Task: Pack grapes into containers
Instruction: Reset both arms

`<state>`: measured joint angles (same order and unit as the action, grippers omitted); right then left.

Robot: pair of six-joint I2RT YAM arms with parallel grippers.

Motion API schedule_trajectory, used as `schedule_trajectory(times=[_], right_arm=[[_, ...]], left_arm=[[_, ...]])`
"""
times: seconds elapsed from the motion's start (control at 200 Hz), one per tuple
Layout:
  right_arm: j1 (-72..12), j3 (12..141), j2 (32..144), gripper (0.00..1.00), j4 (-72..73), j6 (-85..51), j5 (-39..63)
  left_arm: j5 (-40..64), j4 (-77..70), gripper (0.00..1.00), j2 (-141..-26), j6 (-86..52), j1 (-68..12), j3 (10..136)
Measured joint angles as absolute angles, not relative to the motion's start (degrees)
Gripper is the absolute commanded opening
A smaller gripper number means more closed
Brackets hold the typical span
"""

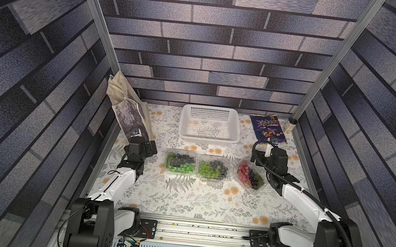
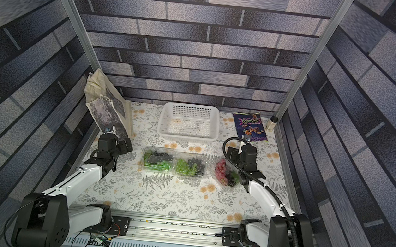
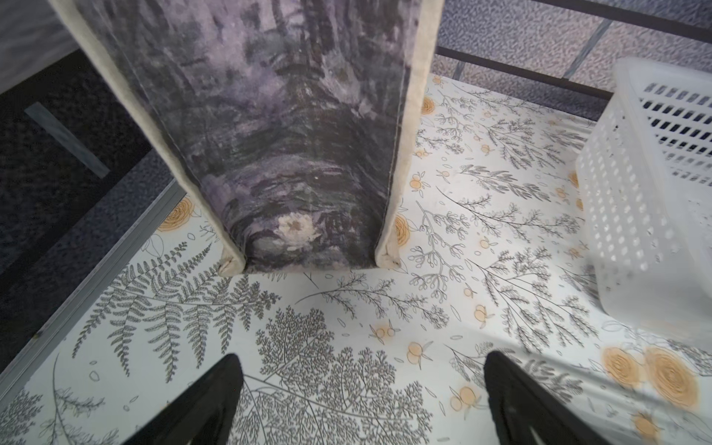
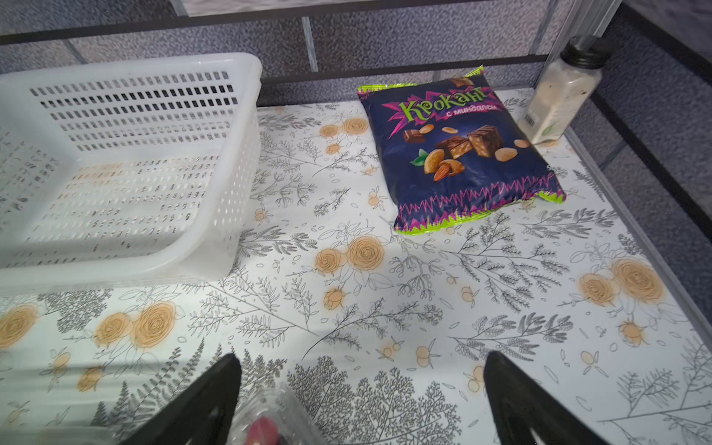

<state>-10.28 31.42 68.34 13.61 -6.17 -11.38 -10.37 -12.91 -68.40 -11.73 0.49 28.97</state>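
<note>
Table (image 1: pixel 184 197) with a floral cover fills the floor of the cell.

Left arm (image 1: pixel 120 183) and right arm (image 1: pixel 304 203) reach in from the near rail, 1 on each side of the row of boxes.

Tote bag (image 1: pixel 130 117), grey print with cream edges, leans against the left wall at the far left corner.

White perforated basket (image 1: pixel 207 140) sits far centre with no grapes in it.

3 clear containers lie in a row mid-table, nearer than the basket. Left container (image 1: pixel 181 152) and middle container (image 1: pixel 228 161) sit side by side, about touching. Right container (image 1: pixel 253 190) is turned at an angle, a bit apart, just beside the right arm's wrist.

The grapes are all inside these 3 boxes:
- Left box: green with black (image 1: pixel 180 163).
- Middle box: green (image 1: pixel 206 168) and black (image 1: pixel 218 166).
- Right box: red (image 1: pixel 243 170) and dark purple (image 1: pixel 253 181).

I cannot tell whether the lids are snapped down.

Dark blue snack bag (image 1: pixel 267 129) lies flat at the far right, right of the basket, with its print reading "Крокант". A small bottle (image 1: pixel 289 126) with a black cap stands in the far right corner, just beside the bag.

Left gripper (image 3: pixel 362 397) has its jaws spread wide with nothing between them, over bare table in front of the tote's foot.

Right gripper (image 4: pixel 362 397) also has its jaws spread wide and grips nothing. It points toward the snack bag. In the right wrist view a clear box edge with 1 red berry (image 4: pixel 264 427) shows close to 1 finger, not clamped.
</note>
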Motion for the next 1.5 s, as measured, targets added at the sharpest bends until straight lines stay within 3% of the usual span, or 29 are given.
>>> schedule_trajectory(times=[0.511, 0.771, 1.167, 1.498], right_arm=[[-4.8, 25.6, 80.5, 1.00, 31.5, -2.1, -9.5], [-1.0, 19.0, 88.6, 1.00, 50.3, -2.1, -7.0], [-1.0, 18.5, 88.6, 1.00, 55.5, -2.2, -5.9], [-1.0, 18.5, 88.6, 1.00, 56.2, -1.8, -4.3]], left_arm=[[-5.5, -38.1, 1.00, -81.8, -6.2, 4.3, 24.8], [-0.1, -46.4, 1.00, -87.9, -6.1, 6.4, 23.6], [2.4, -49.8, 1.00, -89.4, -4.4, 5.5, 23.6], [-2.4, -50.2, 1.00, -89.4, -4.2, 3.4, 23.6]])
